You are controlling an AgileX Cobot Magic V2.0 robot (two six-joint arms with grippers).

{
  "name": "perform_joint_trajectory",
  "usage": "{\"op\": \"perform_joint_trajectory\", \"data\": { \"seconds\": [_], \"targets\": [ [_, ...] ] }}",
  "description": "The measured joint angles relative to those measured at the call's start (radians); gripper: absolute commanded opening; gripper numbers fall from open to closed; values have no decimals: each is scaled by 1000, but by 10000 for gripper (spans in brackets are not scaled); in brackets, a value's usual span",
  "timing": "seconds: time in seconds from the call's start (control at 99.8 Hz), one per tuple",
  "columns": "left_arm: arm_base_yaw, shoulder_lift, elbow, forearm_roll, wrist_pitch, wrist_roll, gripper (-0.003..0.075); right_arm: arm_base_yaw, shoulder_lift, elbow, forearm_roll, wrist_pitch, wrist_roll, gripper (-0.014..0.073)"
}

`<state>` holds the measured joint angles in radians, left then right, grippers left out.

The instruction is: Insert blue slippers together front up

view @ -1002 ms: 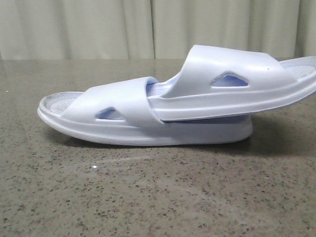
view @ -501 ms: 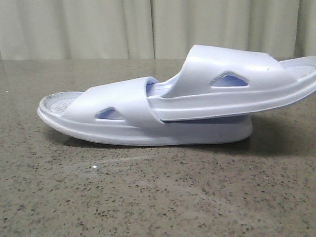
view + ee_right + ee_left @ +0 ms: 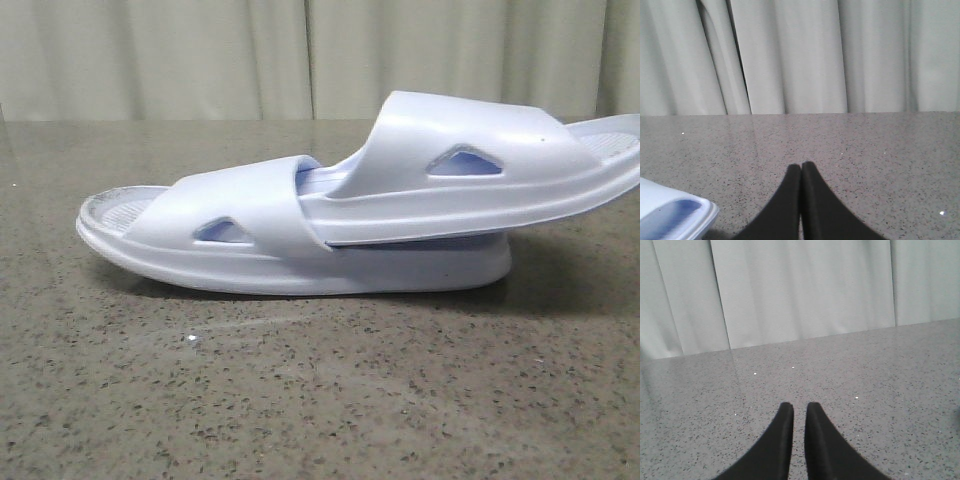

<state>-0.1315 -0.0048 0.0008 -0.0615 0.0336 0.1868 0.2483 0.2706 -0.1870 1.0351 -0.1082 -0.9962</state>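
In the front view the two blue slippers lie nested on the speckled table. The lower slipper (image 3: 250, 255) rests flat. The upper slipper (image 3: 470, 190) has one end pushed under the lower one's strap, and its other end sticks up to the right. No gripper touches them, and neither gripper shows in the front view. My left gripper (image 3: 800, 406) hovers over bare table, its fingers a narrow gap apart with nothing between them. My right gripper (image 3: 801, 165) is shut and empty, and an edge of a slipper (image 3: 670, 215) shows beside it.
The grey speckled table (image 3: 320, 400) runs to a far edge in front of a pale curtain (image 3: 200, 60). Nothing else stands on it in any view.
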Motion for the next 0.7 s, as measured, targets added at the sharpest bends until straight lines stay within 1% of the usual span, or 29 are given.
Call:
{"op": "perform_joint_trajectory", "data": {
  "seconds": [0.271, 0.331, 0.361, 0.421, 0.501, 0.611, 0.702],
  "targets": [
    [0, 0, 0, 0, 0, 0, 16, 0, 0, 0, 31, 4, 6, -107],
    [0, 0, 0, 0, 0, 0, 16, 0, 0, 0, -16, 18, 56, -107],
    [0, 0, 0, 0, 0, 0, 16, 0, 0, 0, -63, 24, 101, -107],
    [0, 0, 0, 0, 0, 0, 16, 0, -10, 0, -216, 45, 230, -107],
    [0, 0, 0, 0, 0, 0, 16, -17, -25, 0, -450, 82, 458, -107],
    [0, 0, 0, 0, 0, -2, 16, -72, -70, 0, -687, 149, 720, -107],
    [0, 0, 0, 0, 0, -2, 16, -137, -125, 0, -867, 216, 901, -107]
  ]
}}
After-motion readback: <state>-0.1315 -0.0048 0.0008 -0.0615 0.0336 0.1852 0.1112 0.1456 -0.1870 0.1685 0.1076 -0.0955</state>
